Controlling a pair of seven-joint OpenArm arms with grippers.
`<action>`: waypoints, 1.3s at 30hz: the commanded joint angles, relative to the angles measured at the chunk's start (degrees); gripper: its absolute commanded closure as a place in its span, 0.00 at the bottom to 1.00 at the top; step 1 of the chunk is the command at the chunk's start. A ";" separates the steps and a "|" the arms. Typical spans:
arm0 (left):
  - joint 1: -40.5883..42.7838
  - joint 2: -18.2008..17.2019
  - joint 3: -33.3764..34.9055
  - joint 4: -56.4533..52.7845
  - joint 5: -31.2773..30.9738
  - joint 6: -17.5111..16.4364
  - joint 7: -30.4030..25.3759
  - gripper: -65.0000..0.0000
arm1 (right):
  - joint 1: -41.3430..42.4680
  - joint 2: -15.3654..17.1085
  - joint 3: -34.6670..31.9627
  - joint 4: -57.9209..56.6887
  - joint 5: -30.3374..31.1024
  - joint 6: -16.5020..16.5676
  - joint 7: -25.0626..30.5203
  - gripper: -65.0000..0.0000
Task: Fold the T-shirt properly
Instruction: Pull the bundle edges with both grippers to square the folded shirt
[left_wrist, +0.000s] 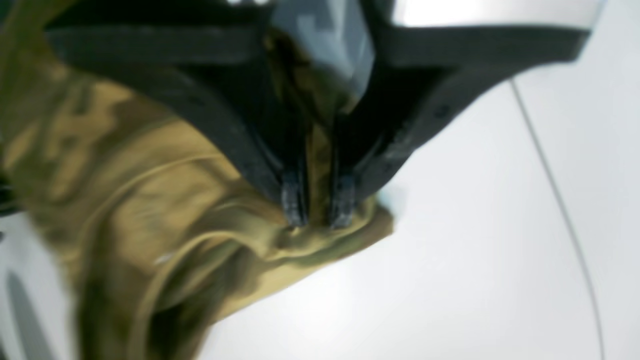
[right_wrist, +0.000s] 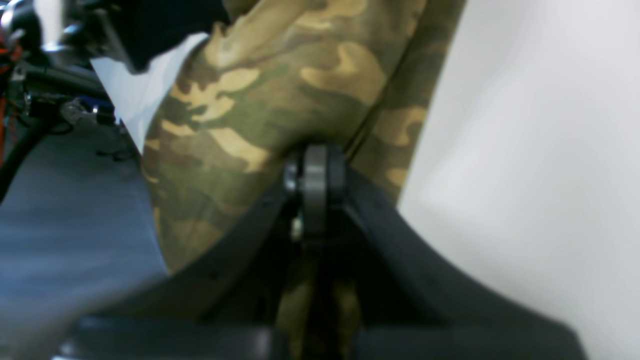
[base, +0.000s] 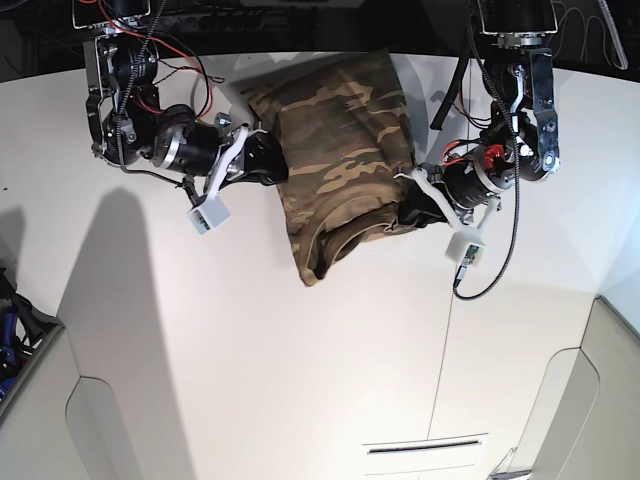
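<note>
The shirt (base: 335, 150) is found on the white table (base: 300, 380), at its far middle, held between the two arms. It is partly folded: a roughly rectangular bundle is seen in the base view, with the far part lying fairly flat. The near part is bunched, and a loose corner hangs toward the near left of that view. No neat final rectangle is shown, so the task is judged about midway. Flattening of the rumpled near edge and at least one further fold are thought to remain.

The left claw (left_wrist: 317, 205) is pinching a thick, rolled edge of cloth between its nearly closed tips, at the shirt's right side in the base view. The right claw (right_wrist: 315, 170) is pressed together on a fold at the opposite side, with cloth drawn taut upward from its tip.

Materials: the shirt is soft woven or knit cloth, matte, printed in tan, brown and olive camouflage. A paler, plainer tan is shown on the side seen by the left wrist camera, where curved ridges and seams are gathered. The table is smooth and faintly glossy, with a thin seam line (left_wrist: 555, 200) across it. The claws are of black, rigid plastic.
</note>
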 joint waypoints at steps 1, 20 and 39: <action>-0.87 -0.33 -0.07 2.32 -1.16 -0.26 -1.03 0.87 | 0.63 0.02 0.13 0.98 0.63 0.57 0.94 1.00; 3.04 -0.33 5.44 10.69 -7.41 -9.17 1.97 0.86 | 0.94 0.00 0.15 0.96 -4.24 0.55 4.57 1.00; -9.68 -0.33 12.92 -6.43 7.41 -4.28 -4.00 0.86 | 0.79 0.00 0.15 0.96 -5.29 0.15 4.61 1.00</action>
